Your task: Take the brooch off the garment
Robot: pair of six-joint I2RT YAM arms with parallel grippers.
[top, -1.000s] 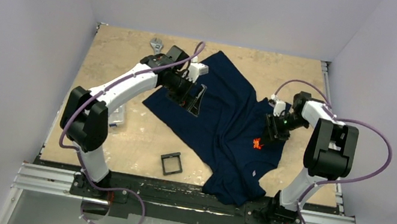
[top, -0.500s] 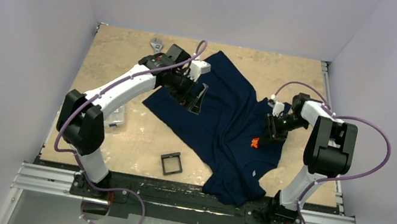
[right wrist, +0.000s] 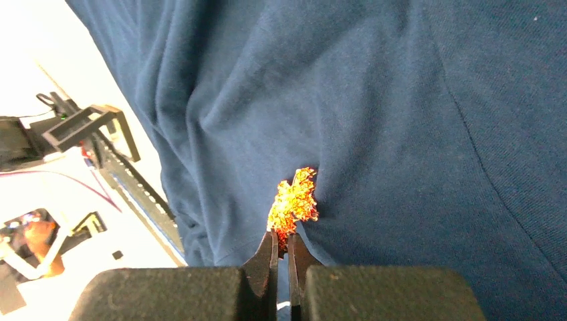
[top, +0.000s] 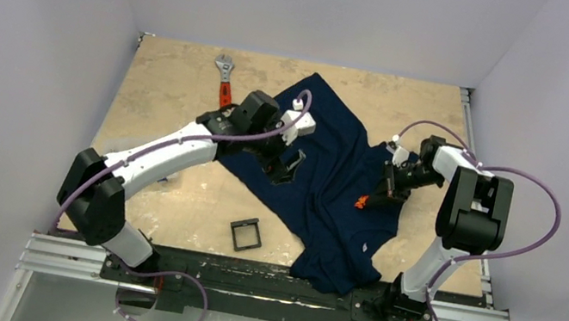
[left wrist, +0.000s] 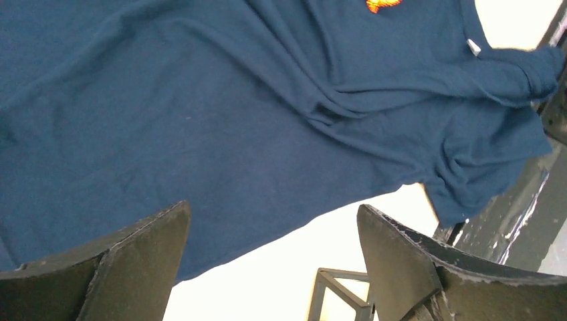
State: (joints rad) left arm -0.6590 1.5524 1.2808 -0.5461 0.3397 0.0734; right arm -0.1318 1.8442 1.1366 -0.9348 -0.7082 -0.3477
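Observation:
The garment (top: 330, 181), a dark navy T-shirt, lies spread and rumpled across the middle and right of the table. The brooch (top: 361, 200), tiny and bright orange-gold, sits on the cloth near its right side. In the right wrist view my right gripper (right wrist: 281, 242) is shut on the lower end of the brooch (right wrist: 293, 199), whose rest sticks out beyond the tips against the garment (right wrist: 401, 120). My left gripper (top: 290, 166) hovers open over the shirt's left part. Its wide-apart fingers (left wrist: 140, 251) frame the garment's (left wrist: 200, 134) hem, and the brooch (left wrist: 382, 5) shows at that view's top edge.
A wrench with an orange-red handle (top: 225, 81) lies at the back left of the table. A small black square frame (top: 245, 233) sits near the front, left of the shirt, seen also in the left wrist view as a frame corner (left wrist: 337, 294). The metal rail (top: 268, 289) runs along the near edge.
My right gripper has closed its jaws onto the brooch. The left arm has swung right and forward over the shirt, uncovering the wrench behind it.

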